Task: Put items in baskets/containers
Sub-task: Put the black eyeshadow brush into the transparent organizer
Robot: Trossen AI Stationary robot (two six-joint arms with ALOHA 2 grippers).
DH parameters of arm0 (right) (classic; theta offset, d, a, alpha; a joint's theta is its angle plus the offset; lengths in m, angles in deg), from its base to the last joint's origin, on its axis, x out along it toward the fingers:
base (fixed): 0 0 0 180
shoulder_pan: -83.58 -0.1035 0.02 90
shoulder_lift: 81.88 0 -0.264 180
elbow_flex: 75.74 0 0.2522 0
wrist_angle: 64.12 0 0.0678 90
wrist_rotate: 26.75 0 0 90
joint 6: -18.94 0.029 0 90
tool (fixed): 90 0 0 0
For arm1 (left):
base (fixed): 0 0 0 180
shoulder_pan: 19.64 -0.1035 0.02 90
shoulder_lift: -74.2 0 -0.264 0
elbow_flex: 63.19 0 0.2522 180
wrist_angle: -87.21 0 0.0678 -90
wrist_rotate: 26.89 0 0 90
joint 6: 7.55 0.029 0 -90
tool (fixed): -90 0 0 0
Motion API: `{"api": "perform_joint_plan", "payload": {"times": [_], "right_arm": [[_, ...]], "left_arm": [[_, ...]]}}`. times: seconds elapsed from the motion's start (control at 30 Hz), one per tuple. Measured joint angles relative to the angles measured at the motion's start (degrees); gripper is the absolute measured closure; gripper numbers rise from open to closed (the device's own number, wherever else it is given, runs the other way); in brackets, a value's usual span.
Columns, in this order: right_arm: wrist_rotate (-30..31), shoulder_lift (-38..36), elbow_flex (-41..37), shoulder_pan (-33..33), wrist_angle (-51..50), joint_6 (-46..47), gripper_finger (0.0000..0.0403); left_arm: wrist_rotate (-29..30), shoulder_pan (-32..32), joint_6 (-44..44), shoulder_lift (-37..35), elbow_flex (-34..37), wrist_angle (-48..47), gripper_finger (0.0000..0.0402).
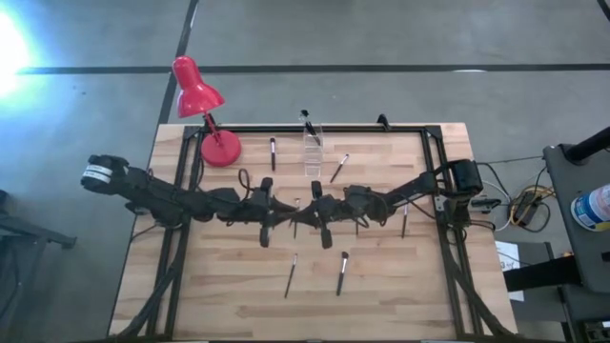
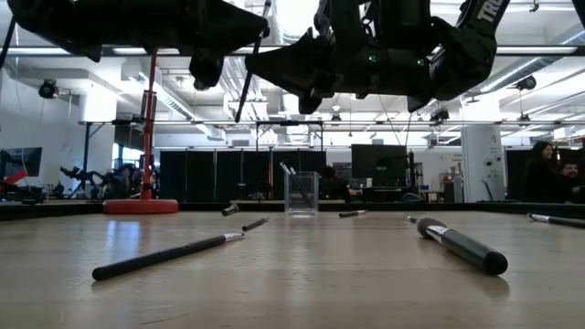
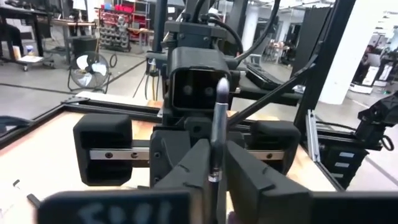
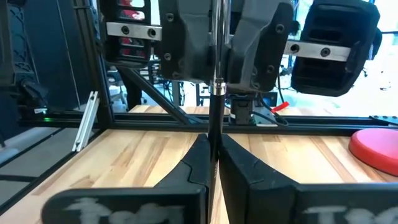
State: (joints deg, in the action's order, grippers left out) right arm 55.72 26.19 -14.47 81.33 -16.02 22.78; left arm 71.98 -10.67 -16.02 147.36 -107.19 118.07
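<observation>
Both pincers meet in mid-air above the tabletop (image 1: 381,286), on the near side of the cup (image 1: 313,152). The left pincer (image 3: 214,163) is still closing and the right pincer (image 4: 212,163) is clamped on one brush (image 3: 217,124) held between them. The cup holds brushes near the lamp (image 1: 202,105); other brushes (image 1: 341,272) lie around it.

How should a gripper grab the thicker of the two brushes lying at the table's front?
Take the thicker brush mid-handle, from straight above, with fingers across its length. It lies flat, clear of the thinner brush, and has an even round handle. The left gripper and right gripper, mid-table, are both at a third brush, the right one shut on it and the left one still closing.
</observation>
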Motion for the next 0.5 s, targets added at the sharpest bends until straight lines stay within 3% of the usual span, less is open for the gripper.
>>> {"api": "perform_joint_plan", "payload": {"times": [0.07,0.23,0.33,0.5], "right_arm": [[-0.05,0.00,0.00,-0.01,0.10,0.00,0.0390],[0.00,-0.02,0.00,-0.03,0.51,0.24,0.0384],[0.43,-0.37,-0.02,0.06,-0.40,1.77,0.0361],[2.83,-3.90,-0.53,0.21,-10.64,1.51,0.0303]], "left_arm": [[0.00,0.02,0.74,0.01,-0.55,-0.74,0.0387],[1.29,0.02,3.09,0.04,-1.49,-1.15,0.0390],[3.78,-0.59,3.99,0.09,-2.19,-0.69,0.0395],[5.54,-3.32,4.63,0.09,-4.44,-1.94,0.0395]]}}
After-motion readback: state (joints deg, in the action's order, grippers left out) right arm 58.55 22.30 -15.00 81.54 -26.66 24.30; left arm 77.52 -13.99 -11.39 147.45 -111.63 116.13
